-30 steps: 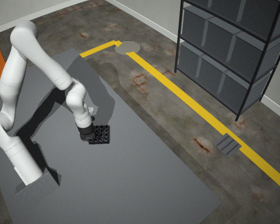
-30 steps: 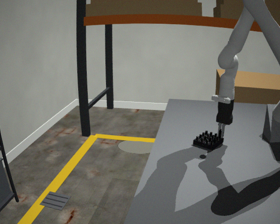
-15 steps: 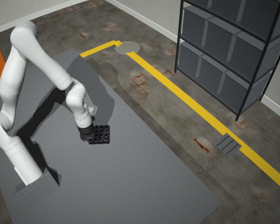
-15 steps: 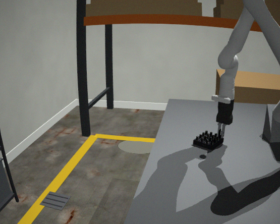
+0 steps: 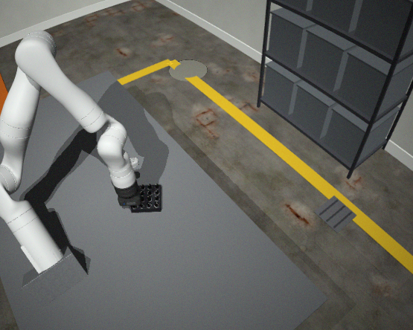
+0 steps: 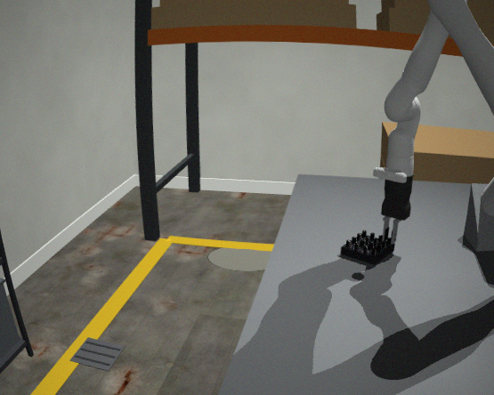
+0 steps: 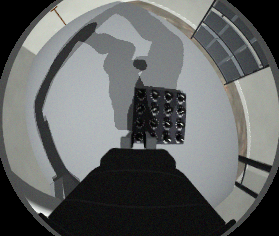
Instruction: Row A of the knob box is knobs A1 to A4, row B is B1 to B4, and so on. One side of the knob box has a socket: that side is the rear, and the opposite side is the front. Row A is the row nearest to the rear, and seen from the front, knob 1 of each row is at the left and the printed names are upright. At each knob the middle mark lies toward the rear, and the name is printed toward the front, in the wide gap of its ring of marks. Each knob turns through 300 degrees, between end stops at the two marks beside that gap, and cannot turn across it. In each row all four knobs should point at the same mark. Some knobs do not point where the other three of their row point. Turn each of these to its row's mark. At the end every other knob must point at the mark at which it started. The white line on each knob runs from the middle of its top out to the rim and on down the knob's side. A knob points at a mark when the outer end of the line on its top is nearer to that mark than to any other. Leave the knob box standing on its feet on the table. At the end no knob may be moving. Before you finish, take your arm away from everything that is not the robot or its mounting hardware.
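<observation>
The black knob box (image 5: 149, 210) (image 6: 358, 257) (image 7: 174, 103) stands on the grey table, with its knobs in a four-by-four grid. My gripper (image 6: 390, 239) (image 7: 138, 137) points down over one corner of the box. Its fingers are open, with a gap on each side of the corner knob (image 7: 139, 136) in the wrist view. In the top view the wrist and gripper body hide the fingers and that corner. The printed names, the ring marks and the exact directions of the white lines are too small to read, and the socket cannot be made out.
Neighbouring knobs (image 7: 153, 124) stand close beside the right finger in the wrist view. The grey table (image 5: 209, 260) (image 6: 437, 258) carries the arm's base and shadows. A dark shelf rack (image 5: 381, 96) with grey bins stands off the table, and a cardboard box (image 6: 459, 144) is behind it.
</observation>
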Available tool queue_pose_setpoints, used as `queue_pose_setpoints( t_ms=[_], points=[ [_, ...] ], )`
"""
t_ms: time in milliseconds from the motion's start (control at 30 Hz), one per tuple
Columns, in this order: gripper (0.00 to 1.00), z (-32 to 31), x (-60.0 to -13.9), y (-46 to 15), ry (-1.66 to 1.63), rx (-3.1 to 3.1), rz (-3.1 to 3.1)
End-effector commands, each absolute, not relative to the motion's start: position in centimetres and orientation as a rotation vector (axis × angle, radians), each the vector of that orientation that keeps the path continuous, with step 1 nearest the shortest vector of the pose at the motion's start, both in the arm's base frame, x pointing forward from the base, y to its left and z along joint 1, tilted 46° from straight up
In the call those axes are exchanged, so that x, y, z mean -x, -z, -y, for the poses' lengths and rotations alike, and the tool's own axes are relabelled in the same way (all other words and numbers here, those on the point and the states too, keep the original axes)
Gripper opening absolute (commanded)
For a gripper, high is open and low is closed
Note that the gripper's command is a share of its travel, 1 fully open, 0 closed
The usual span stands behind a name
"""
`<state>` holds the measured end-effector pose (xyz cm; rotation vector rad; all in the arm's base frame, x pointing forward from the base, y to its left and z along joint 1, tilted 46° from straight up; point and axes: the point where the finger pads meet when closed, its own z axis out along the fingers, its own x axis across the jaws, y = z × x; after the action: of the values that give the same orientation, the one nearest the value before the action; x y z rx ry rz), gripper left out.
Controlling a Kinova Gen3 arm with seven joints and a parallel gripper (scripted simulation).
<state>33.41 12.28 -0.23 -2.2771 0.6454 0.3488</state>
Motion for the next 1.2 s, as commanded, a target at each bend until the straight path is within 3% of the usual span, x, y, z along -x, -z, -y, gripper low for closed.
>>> queue_pose_setpoints(
  t_ms=[0,1167],
  points=[
    [0.46,-12.2,-33.5,0.2,-0.347,2.277,-0.646],
    [0.46,-9.5,-33.7,-2.4,-0.347,2.277,-0.646]
  ],
)
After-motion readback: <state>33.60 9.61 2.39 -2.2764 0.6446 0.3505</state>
